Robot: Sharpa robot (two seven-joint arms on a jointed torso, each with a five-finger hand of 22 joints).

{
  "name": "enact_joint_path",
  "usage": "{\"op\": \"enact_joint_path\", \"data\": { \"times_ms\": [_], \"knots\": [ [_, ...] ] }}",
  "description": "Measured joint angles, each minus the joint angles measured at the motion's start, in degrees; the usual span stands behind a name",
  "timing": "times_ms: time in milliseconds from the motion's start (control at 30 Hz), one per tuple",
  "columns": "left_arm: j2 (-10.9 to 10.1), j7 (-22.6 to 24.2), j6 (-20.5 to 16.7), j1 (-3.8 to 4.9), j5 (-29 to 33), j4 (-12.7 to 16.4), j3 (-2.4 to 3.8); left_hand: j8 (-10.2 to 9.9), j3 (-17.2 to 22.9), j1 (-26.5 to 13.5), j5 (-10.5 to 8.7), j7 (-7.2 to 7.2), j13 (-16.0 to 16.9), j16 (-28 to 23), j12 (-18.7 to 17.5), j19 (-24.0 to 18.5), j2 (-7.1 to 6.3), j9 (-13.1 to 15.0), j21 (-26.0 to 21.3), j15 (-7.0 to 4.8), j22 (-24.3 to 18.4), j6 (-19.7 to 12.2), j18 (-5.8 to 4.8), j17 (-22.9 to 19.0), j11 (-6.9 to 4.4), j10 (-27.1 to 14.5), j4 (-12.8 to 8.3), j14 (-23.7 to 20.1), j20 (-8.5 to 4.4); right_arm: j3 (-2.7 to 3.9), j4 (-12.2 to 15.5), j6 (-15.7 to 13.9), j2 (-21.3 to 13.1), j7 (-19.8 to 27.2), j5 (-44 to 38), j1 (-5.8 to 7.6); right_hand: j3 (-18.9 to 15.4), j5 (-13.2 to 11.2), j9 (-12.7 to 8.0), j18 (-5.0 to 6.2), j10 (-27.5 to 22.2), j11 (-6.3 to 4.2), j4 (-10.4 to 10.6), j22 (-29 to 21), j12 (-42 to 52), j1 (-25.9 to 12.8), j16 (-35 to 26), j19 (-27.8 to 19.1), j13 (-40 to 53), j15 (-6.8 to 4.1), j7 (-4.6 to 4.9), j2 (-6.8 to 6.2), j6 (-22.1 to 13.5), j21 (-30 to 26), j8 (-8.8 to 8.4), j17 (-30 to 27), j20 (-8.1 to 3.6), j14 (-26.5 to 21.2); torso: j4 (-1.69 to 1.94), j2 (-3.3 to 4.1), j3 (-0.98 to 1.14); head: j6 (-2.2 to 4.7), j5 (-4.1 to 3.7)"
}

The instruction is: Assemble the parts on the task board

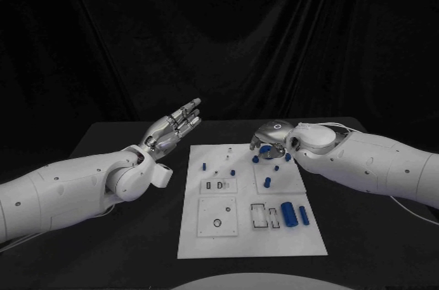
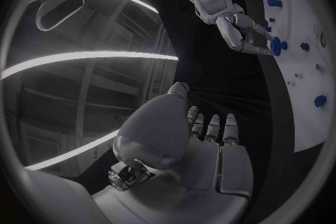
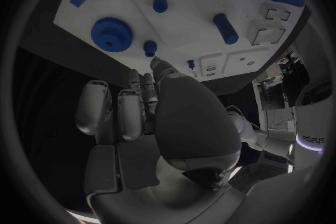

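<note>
Roughly early to mid-task, judging by the spread of loose pieces. The white board (image 1: 252, 201) lies in the middle of the black desk (image 1: 110, 239), with blue parts scattered over it.

Far right of the board: the right robot hand (image 1: 271, 139) hovers over a blue gear (image 3: 112, 34), which sits on the board near its far right edge. Fingers look curled together; I cannot tell whether they touch the gear, and nothing is plainly pinched between them.

Left of the board: the left robot hand (image 1: 174, 128) is raised above the desk, fingers straight and apart, holding nothing.

Parts as they lie:
- two blue cylinders (image 1: 288, 214) on their sides at the near right of the board, beside an empty rectangular slot (image 1: 261, 215);
- small blue pegs (image 1: 232, 173) around the board's middle; whether they are seated or loose is too small to tell;
- an empty oval hole (image 1: 217, 223) in the near left panel.

Judgement: open slots and lying cylinders suggest most of the assembly is left. The gear is not in hand now.
</note>
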Motion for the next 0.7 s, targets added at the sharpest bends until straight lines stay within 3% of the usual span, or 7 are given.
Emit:
{"op": "enact_joint_path", "data": {
  "times_ms": [100,133,400,700],
  "knots": [
    [0.0,0.0,0.13,-0.06,-0.1,-0.07,0.0,0.0,0.0,0.0,0.0,0.22,0.0,0.0,0.0,0.16,0.0,0.0,0.0,0.17,0.0,0.22,0.02,0.0,0.0,0.0,0.0,0.17,0.25,0.0,-0.31,0.48,0.29,0.0,-0.01,-0.19,0.31,0.32,0.0,0.0,0.0,0.0,-0.31,-0.05,0.0,0.01,0.0,0.0,0.05,0.0,0.0,0.0,0.0,-0.13,0.0,-0.04,0.0,0.0,0.0,0.0,0.0,-0.17,-0.07],
    [0.02,0.0,0.17,-0.07,-0.13,-0.12,0.0,0.0,0.0,0.0,0.0,0.22,0.0,0.0,0.0,0.0,0.0,0.0,0.0,0.21,0.0,0.22,0.91,0.0,0.0,0.0,0.0,0.21,0.42,0.0,-0.43,0.61,0.4,0.0,-0.02,-0.23,0.31,0.48,0.0,0.0,0.0,0.0,-0.31,-0.06,0.0,0.13,0.0,0.0,0.05,0.0,0.0,0.12,0.0,-0.13,0.0,-0.09,0.0,0.0,0.01,0.0,0.0,-0.2,-0.11],
    [0.16,0.01,0.55,-0.24,-0.27,-0.41,0.0,0.0,0.0,0.0,0.0,0.42,0.01,0.0,0.0,0.0,0.0,0.05,0.0,0.21,0.01,0.41,0.9,0.0,0.19,0.2,0.0,0.22,0.41,0.0,-1.47,1.65,1.14,0.04,-0.04,-0.63,0.47,0.18,0.06,0.0,0.0,0.0,-0.15,-0.11,0.0,0.23,-0.23,-0.2,0.18,0.0,0.0,0.22,0.0,-0.15,0.0,-0.39,0.2,0.0,0.0,0.0,0.0,-0.38,-0.26],
    [0.2,0.01,0.95,-0.52,-0.34,-0.7,0.0,0.0,0.16,0.0,0.0,0.46,0.02,0.0,0.0,0.0,0.0,0.04,0.0,0.21,0.01,0.45,0.9,0.01,0.22,0.18,-0.16,0.22,0.41,0.0,-2.87,2.25,1.83,0.09,-0.05,-1.11,0.47,-3.3,0.19,0.0,0.0,0.0,-0.15,-0.43,0.23,-0.03,-0.67,-0.62,0.53,0.0,0.2,-0.04,-0.19,-0.79,0.0,-1.3,0.21,0.0,0.0,-0.01,0.0,-0.7,-0.27]
  ]
}}
